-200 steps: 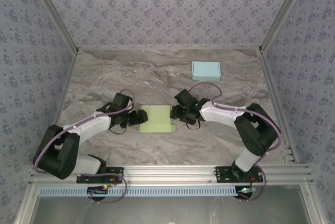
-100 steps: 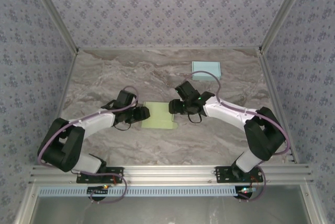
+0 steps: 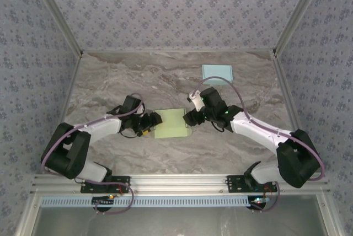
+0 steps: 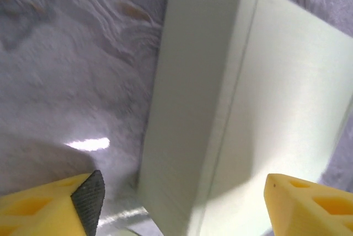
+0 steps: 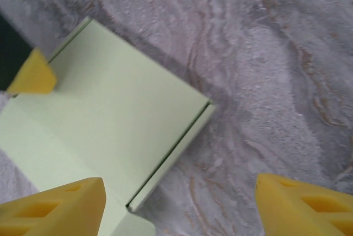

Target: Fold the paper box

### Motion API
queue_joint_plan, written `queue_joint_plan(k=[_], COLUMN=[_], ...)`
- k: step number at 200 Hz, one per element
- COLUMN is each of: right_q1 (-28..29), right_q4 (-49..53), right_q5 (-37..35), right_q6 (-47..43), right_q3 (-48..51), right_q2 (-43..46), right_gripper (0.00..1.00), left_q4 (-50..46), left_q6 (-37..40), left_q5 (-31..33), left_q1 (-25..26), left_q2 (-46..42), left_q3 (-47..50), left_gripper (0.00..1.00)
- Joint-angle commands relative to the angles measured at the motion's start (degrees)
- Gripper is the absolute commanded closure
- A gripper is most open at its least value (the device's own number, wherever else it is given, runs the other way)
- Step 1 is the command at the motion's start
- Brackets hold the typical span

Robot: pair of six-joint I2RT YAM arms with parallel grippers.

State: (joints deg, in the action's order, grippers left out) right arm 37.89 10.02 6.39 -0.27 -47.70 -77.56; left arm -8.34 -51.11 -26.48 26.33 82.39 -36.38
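Pale green paper box (image 3: 172, 124) lies flat on the marble worktop (image 3: 110, 81), about midway between the left and right edges and somewhat nearer the near edge than the far one. Its lid is down but the front flap still sticks out, not tucked in, with a fold line running across the top face. Left gripper (image 3: 152, 120) sits at the box's left edge with its jaws spread wide. In the left wrist view one yellow fingertip with a black pad (image 4: 83, 197) is over bare marble beside the box's side wall, and the other fingertip is above the top face. The box wall falls in the gap between them and nothing is pinched. Whether either tip touches the card cannot be told. Right gripper (image 3: 189, 119) sits at the box's right edge, also wide open and grasping nothing. In its wrist view the box's corner and lid seam lie ahead of the left-hand finger, and bare marble lies ahead of the other. A second, light blue box (image 3: 217, 74) rests closed near the far edge, right of centre, well apart from both grippers
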Motion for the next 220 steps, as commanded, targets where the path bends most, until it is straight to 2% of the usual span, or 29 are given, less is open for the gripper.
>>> queue_joint_plan(k=[1, 11, 23, 36, 53, 68, 85, 113, 135, 145, 155, 167, 174, 200, 220], right_q1=[-0.89, -1.22, -1.33, -1.58, -3.37, -5.77, -7.91, -10.04, -11.52, -12.28, -12.9, -13.2, -13.27, -15.04, -15.98], right_q4=[0.56, 0.36, -0.28, -1.27, 0.01, 1.16, 0.35, -2.81, -4.35, -5.51, -7.67, -11.31, -12.56, -14.99, -18.63], right_q5=[-1.81, -0.57, 2.03, 5.23, 6.59, 7.86, 10.31, 14.71, 17.43, 19.29, 22.43, 30.3, 32.45, 31.95, 35.89], right_q6=[5.44, 6.16, 3.68, -0.3, -1.93, -0.78, 1.65, 4.81, 7.4, 8.71, 10.59, 12.58, 14.54, 26.73, 35.43], right_q3=[-1.53, -1.2, -0.58, 0.43, -0.12, -1.06, -0.86, 0.54, 1.05, 1.61, 2.34, 2.92, 2.92, 3.03, 2.79], right_q2=[-0.52, -0.5, -0.32, -0.12, -1.19, -2.16, -2.64, -2.71, -3.06, -3.42, -3.97, -5.58, -6.72, -11.92, -15.94], right_gripper=[0.25, 0.25, 0.25, 0.25, 0.25, 0.25, 0.25, 0.26, 0.26, 0.26, 0.25, 0.17, 0.14, 0.12, 0.12], left_q4=[-3.65, -9.68, -16.24, -18.5, -17.33, -14.62, -8.1, -1.45, 3.02, 5.63, 8.24, 12.93, 14.65, 21.73, 22.04], left_q6=[-3.0, 0.66, 5.33, 8.16, 9.82, 11.51, 11.93, 11.34, 11.31, 10.89, 10.45, 9.69, 8.74, 4.68, 5.24], left_q5=[-7.42, -4.72, 1.76, 7.65, 10.28, 7.58, 0.83, -0.99, -3.79, -5.44, -7.31, -10.98, -12.21, -17.56, -17.91], left_q1=[0.29, -0.21, -0.9, -1.64, -2.63, -2.98, -3.12, -3.98, -5.15, -5.81, -6.55, -7.52, -8.18, -11.02, -11.82], left_q2=[-2.44, -3.42, -4.76, -5.87, -4.81, -2.08, 0.83, 4.89, 8.91, 10.32, 11.45, 12.75, 13.58, 16.67, 17.17], left_q3=[-0.15, -2.35, -5.18, -6.65, -7.11, -7.97, -7.24, -5.48, -3.97, -2.91, -1.5, 0.23, 0.81, 3.08, 3.36], left_gripper=[0.17, 0.18, 0.18, 0.26, 0.4, 0.43, 0.43, 0.49, 0.66, 0.7, 0.71, 0.72, 0.73, 0.74, 0.75])
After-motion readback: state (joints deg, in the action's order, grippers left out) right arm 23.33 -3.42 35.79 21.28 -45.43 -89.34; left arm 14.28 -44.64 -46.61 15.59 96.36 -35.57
